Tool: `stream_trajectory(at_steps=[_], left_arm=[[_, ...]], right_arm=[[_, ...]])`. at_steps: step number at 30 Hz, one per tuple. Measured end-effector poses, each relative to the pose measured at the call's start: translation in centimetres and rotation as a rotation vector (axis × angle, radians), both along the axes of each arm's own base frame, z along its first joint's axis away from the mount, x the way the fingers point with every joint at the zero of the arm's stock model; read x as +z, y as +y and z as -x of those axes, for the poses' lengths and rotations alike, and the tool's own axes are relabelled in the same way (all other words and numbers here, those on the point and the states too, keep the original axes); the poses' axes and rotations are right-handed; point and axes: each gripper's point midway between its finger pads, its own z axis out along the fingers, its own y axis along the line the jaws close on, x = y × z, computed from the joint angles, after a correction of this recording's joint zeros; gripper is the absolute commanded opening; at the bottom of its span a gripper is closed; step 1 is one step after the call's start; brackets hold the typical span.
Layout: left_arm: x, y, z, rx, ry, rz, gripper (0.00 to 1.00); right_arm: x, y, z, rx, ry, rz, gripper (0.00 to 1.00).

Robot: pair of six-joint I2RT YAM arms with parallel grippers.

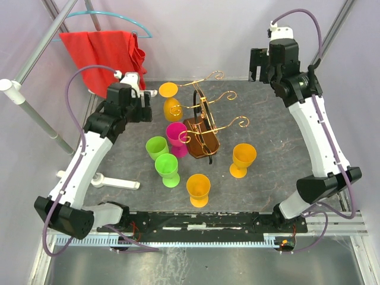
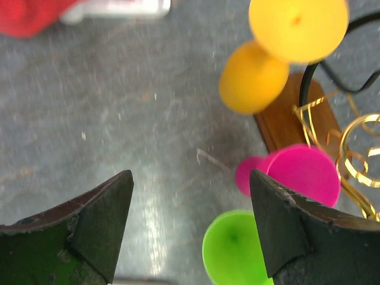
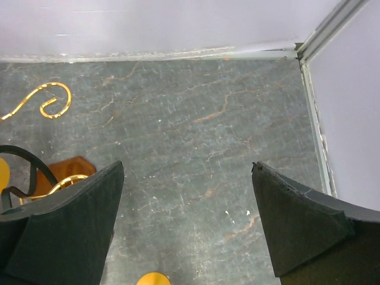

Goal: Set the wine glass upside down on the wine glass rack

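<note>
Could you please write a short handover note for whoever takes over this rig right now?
Left gripper: open, empty, above the table just left of the wine glass rack.
Right gripper: open, empty, over the far right corner.
Done: the hung orange glass appears to sit foot-up on the rack's left side.
Upright on the table: pink glass, green glasses, other orange glasses.
Left: check the hung glass is seated; nothing is held.
</note>
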Motion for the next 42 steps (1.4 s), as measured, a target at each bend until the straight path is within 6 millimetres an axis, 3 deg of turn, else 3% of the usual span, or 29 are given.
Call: stream_trajectory(at_steps=[10,17,21,26,36,42], left_arm=[[-4.2,0.0,7.4,-0.002,0.254,0.091,0.89],[-9.5,-0.3,9.8,-0.022,0.405,0.071,0.89],[-11.5,-0.7,10.7,-0.041,0.456,0.049,0.85],[-12.8,-1.0,10.8,-0.043,0.472,0.044,0.68],[-14.0,-1.6,9.7,-0.031,0.462,0.067,0.06],[-13.7,-0.6,9.4,0.014,0.454,0.019,0.03]], right_arm=[[-0.9,1.3,-1.4,0.041,0.02,-0.016,0.96],[-1.7,1.2,-1.2,0.041,0.033,-0.011,0.96],[-1.8,1.1,-1.0,0.041,0.037,-0.008,0.96],[-1.4,0.9,-0.5,0.041,0.025,-0.011,0.96],[-1.2,0.8,0.0,0.041,0.019,-0.012,0.96],[-1.3,0.8,0.0,0.041,0.02,-0.012,0.96]])
